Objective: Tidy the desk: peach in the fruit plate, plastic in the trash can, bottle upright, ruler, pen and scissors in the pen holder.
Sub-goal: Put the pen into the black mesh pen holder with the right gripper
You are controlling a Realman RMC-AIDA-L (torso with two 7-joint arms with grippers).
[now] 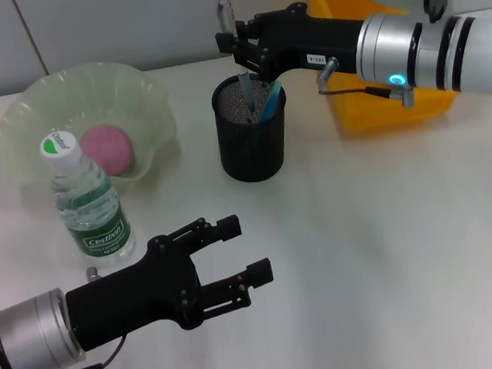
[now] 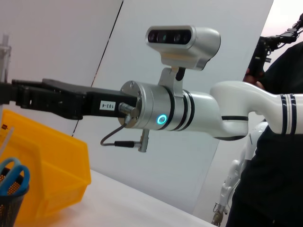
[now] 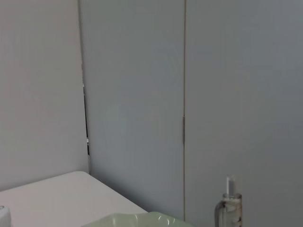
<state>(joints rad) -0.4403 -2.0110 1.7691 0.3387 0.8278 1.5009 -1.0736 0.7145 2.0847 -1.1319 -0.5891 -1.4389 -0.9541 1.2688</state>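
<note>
My right gripper (image 1: 234, 39) pinches a clear slim pen (image 1: 225, 12) above the black mesh pen holder (image 1: 251, 130); I should keep it vertical, centre it, then release. Left gripper (image 1: 235, 253) spread, idle over the desk (image 1: 391, 240).

White desk (image 1: 392, 249) carries: pale green fruit plate (image 1: 146, 98) at far left, upright water bottle (image 1: 91, 204) just in front of it, black mesh pen holder (image 1: 252, 145) near centre back, yellow bin (image 1: 352, 104) at far right; the bottle and holder stand apart.
</note>
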